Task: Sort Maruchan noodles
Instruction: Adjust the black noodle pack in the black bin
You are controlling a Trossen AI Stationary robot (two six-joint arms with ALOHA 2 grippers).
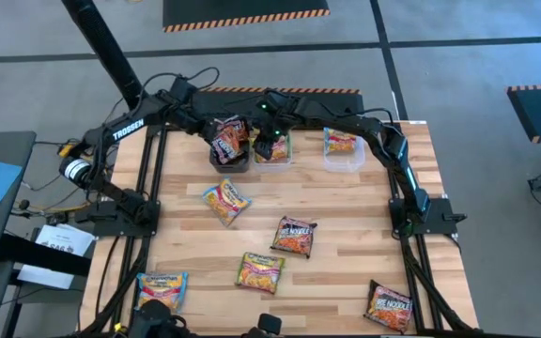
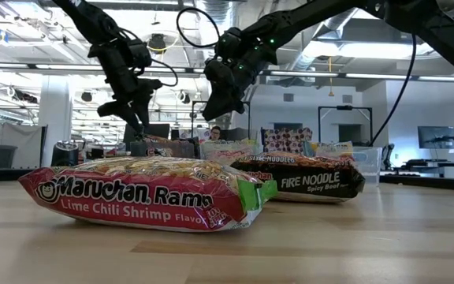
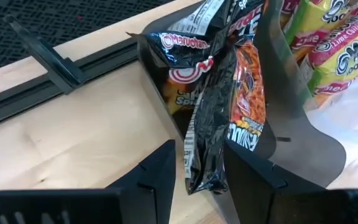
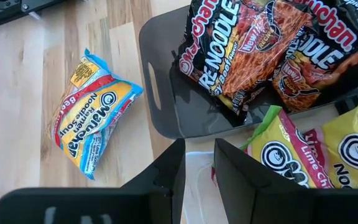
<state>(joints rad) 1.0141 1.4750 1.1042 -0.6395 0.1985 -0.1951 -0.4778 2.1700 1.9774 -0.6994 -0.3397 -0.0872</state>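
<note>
Looking down from the high view, I see the left arm over the black tub (image 1: 230,155); loose Maruchan noodles (image 1: 294,236) lie well in front of it. In the left wrist view, the left gripper (image 3: 197,171) stands open around a dark packet (image 3: 207,134) upright on the tub's edge. I fear it tips out onto the table. In the right wrist view, the right gripper (image 4: 199,163), partly open and empty, hovers over the clear tub (image 4: 199,180) of lime packets just beside the black tub.
</note>
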